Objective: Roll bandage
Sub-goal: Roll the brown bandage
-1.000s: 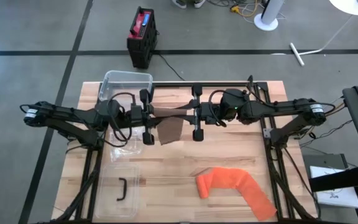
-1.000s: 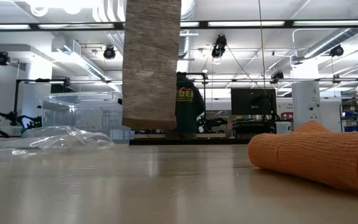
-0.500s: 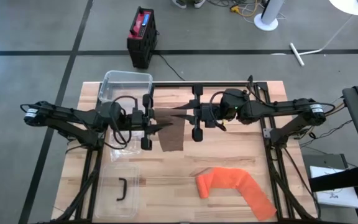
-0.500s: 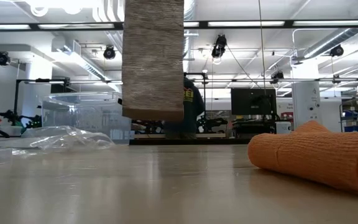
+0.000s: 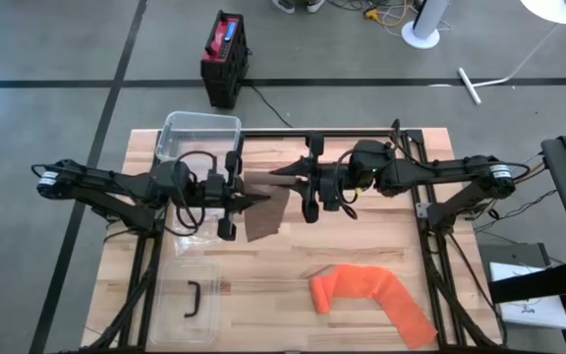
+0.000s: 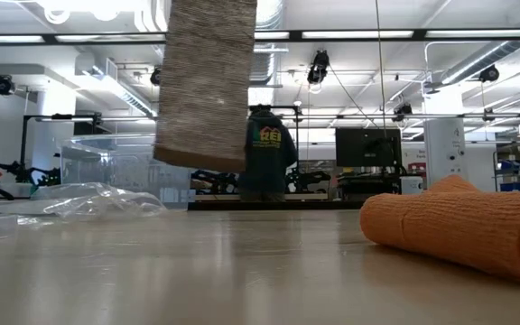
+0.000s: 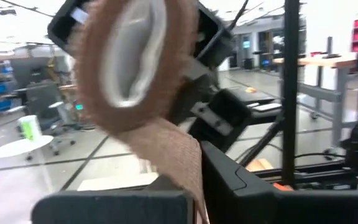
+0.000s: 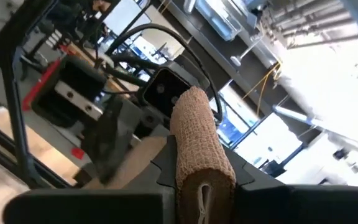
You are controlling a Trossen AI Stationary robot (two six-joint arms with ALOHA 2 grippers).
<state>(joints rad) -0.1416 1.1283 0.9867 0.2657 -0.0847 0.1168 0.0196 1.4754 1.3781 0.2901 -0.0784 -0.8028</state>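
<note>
A brown bandage is held in the air between my two grippers over the middle of the table. Its rolled part [image 8: 197, 140] sits in my right gripper [image 5: 310, 187]. A flat strip [image 7: 182, 155] runs from the roll [image 7: 129, 62] to my left gripper [image 5: 230, 203]. A wide loose length [image 5: 263, 211] hangs below them, and in the low view its lower edge [image 6: 201, 161] is slanted and clear of the table. An orange bandage [image 5: 371, 295] lies loosely rolled on the table at the near right and also shows in the low view [image 6: 459, 230]. My left gripper pinches the flat strip [image 7: 190, 169] of the brown bandage between its two fingers. It comes level from the table's left. The strip rises from the fingers to the roll. My right gripper holds the roll [image 8: 199, 163] between its two fingers. It comes level from the table's right, and the roll is lifted clear of the table.
A clear plastic box [image 5: 199, 133] stands at the far left. A crumpled clear bag [image 5: 195, 236] lies beside it. A clear lid with a black handle [image 5: 192, 300] lies at the near left. A person [image 6: 262, 153] stands in the room behind the table.
The hanging length of the brown bandage has swung toward the table's left. Its lower edge, level before, now hangs slanted. My left gripper has shifted slightly toward the near edge. Both grippers keep their hold.
</note>
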